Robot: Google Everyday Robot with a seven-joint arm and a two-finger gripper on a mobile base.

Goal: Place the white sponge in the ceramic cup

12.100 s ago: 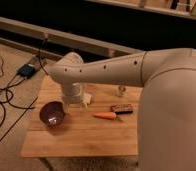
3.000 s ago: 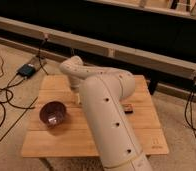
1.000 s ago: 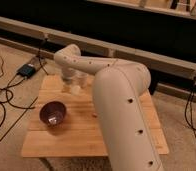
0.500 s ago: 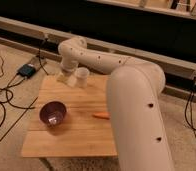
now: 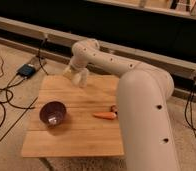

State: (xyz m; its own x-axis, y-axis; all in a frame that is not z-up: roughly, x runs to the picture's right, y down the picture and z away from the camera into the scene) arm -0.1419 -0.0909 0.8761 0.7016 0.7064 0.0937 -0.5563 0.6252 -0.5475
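Note:
My gripper (image 5: pixel 74 74) is over the far left part of the wooden table (image 5: pixel 76 135), at the end of the pale arm that reaches in from the lower right. The ceramic cup (image 5: pixel 83 78) is a small pale cylinder right beside the gripper, touching or nearly touching it. I cannot see the white sponge as a separate thing; it is hidden or lost against the pale gripper and cup.
A dark purple bowl (image 5: pixel 53 112) stands at the table's left. An orange carrot (image 5: pixel 106 115) lies mid-table with a small dark object (image 5: pixel 113 107) beside it, close to the arm. Cables and a small box (image 5: pixel 28 70) lie on the floor to the left.
The arm's bulk has swung to the right, uncovering the carrot and more of the table. The gripper has moved to the far left by the cup.

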